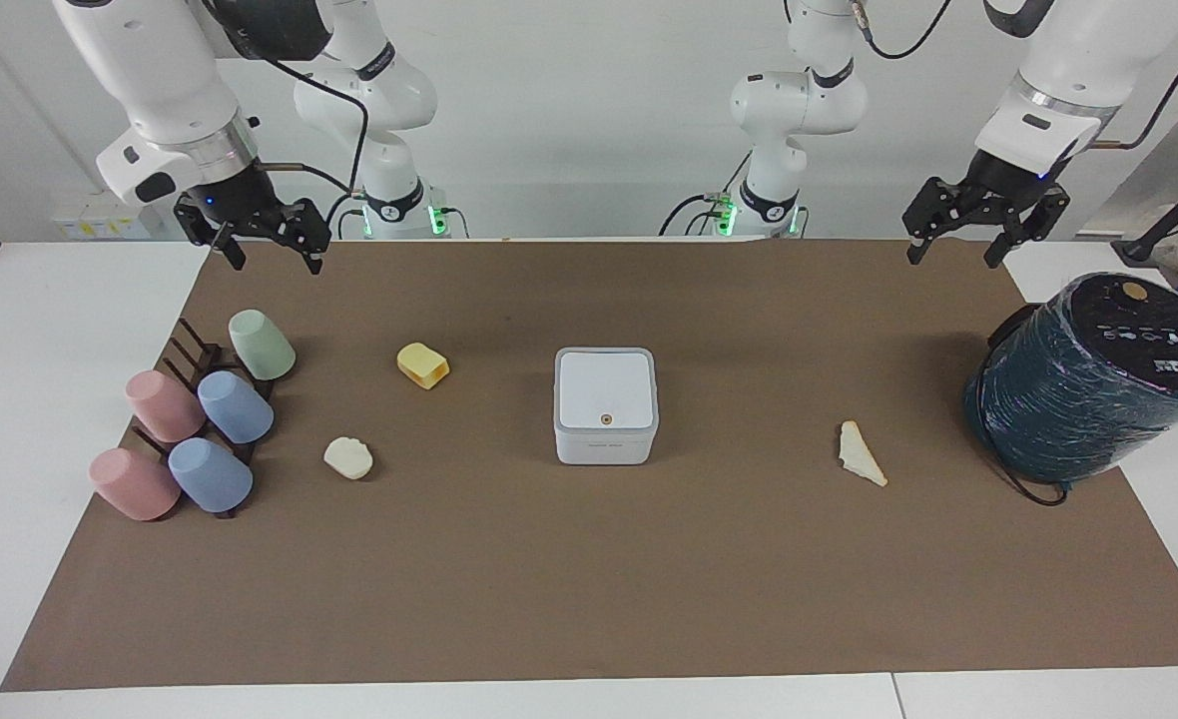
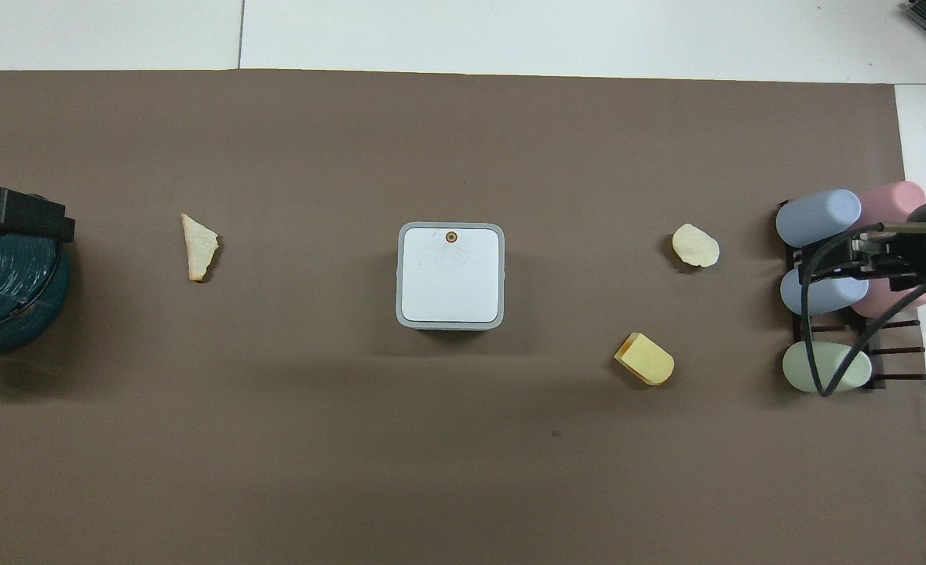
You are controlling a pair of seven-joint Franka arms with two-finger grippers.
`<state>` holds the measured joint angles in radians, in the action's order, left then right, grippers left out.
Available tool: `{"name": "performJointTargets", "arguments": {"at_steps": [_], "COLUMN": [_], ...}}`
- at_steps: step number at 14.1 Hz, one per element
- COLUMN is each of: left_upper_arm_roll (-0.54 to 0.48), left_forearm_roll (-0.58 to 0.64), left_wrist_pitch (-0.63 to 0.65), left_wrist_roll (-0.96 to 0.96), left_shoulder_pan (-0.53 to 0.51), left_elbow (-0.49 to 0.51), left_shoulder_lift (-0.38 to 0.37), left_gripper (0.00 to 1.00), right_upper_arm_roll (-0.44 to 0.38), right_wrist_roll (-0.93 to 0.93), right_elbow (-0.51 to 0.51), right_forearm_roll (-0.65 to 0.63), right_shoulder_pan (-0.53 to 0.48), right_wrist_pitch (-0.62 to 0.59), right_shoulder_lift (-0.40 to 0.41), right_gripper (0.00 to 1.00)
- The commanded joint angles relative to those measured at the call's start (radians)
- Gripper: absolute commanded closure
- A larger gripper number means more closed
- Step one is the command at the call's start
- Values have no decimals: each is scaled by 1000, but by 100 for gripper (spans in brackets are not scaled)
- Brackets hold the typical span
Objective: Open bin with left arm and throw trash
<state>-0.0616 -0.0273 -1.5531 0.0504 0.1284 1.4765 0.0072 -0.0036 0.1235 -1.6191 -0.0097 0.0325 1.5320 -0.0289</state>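
Note:
The white bin (image 1: 605,404) stands in the middle of the brown mat with its lid shut; it also shows in the overhead view (image 2: 450,275). A yellow hollow block (image 1: 423,364) (image 2: 645,359) and a cream scalloped lump (image 1: 348,457) (image 2: 695,245) lie toward the right arm's end. A pale wedge (image 1: 861,454) (image 2: 198,247) lies toward the left arm's end. My left gripper (image 1: 950,260) (image 2: 31,220) is open and empty, raised beside the teal cylinder. My right gripper (image 1: 278,267) (image 2: 855,263) is open and empty, raised over the cup rack.
A big teal wrapped cylinder (image 1: 1088,379) (image 2: 4,298) stands at the left arm's end. Several pastel cups (image 1: 200,419) (image 2: 824,275) lie on a dark rack at the right arm's end. The brown mat (image 1: 589,579) covers the white table.

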Motion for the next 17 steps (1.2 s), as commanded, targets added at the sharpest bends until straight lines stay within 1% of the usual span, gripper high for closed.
{"name": "performJointTargets", "arguments": {"at_steps": [1, 14, 17], "left_upper_arm_roll": [8, 16, 19], "left_forearm_roll": [18, 18, 18], "left_wrist_pitch": [-28, -25, -27], "left_wrist_roll": [11, 5, 2], "left_shoulder_pan": [-10, 4, 4], "left_elbow": [44, 45, 59], "left_shoulder_lift": [-33, -33, -36], "left_gripper": [0, 0, 0], "right_upper_arm_roll": [4, 5, 5], "right_wrist_roll": [-21, -30, -33], "right_elbow": [-8, -12, -12], "right_forearm_roll": [7, 10, 10], "right_shoulder_pan": [-13, -8, -17], "right_wrist_pitch": [3, -12, -16], "right_shoulder_lift": [-11, -14, -14], "right_gripper": [0, 0, 0]}}
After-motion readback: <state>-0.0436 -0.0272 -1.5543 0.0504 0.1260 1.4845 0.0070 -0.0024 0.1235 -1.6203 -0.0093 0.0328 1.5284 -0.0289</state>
